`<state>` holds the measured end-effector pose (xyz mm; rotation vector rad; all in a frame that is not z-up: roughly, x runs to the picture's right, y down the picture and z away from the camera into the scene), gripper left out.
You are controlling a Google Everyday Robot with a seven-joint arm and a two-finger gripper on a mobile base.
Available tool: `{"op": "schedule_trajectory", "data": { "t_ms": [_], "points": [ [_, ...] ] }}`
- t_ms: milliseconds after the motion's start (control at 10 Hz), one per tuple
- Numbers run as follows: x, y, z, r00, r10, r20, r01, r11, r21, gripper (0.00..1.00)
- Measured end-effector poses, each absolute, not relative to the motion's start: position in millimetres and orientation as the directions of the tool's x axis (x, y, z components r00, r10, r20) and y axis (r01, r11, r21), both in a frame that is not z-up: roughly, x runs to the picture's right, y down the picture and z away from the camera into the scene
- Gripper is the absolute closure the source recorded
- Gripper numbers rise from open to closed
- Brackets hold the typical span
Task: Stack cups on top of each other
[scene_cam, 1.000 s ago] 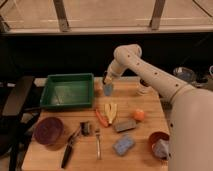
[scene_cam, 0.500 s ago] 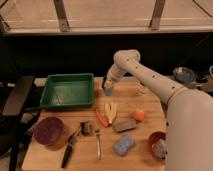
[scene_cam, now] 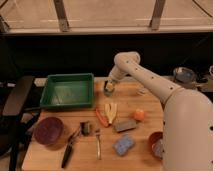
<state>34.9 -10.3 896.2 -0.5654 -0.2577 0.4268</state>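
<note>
My gripper [scene_cam: 109, 86] is at the back of the table, just right of the green tray, reaching down onto a small cup. This cup [scene_cam: 106, 90] looks bluish and dark, stands upright on the wood, and is mostly covered by the gripper. A small shiny grey cup [scene_cam: 158, 148] appears to sit inside the red-brown bowl [scene_cam: 151, 140] at the front right corner, far from the gripper.
A green tray [scene_cam: 67, 90] lies at the back left and a maroon dish [scene_cam: 48, 131] at the front left. In the middle are a banana [scene_cam: 111, 112], carrot [scene_cam: 101, 118], orange [scene_cam: 138, 115], grey block [scene_cam: 125, 125], blue sponge [scene_cam: 123, 145], fork [scene_cam: 98, 142] and dark tongs [scene_cam: 70, 147].
The arm has sunk a little and the gripper has come down over the bluish cup, which now shows less. Nothing else on the table has moved.
</note>
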Motion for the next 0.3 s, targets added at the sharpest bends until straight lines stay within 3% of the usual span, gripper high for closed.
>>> {"op": "schedule_trajectory", "data": {
  "t_ms": [200,300],
  "points": [
    [40.3,-14.2,893.0,0.877,0.467,0.115,-0.331,0.759,-0.561,0.26],
    [40.7,-14.0,893.3,0.877,0.467,0.114,-0.331,0.759,-0.561,0.25]
  ]
}}
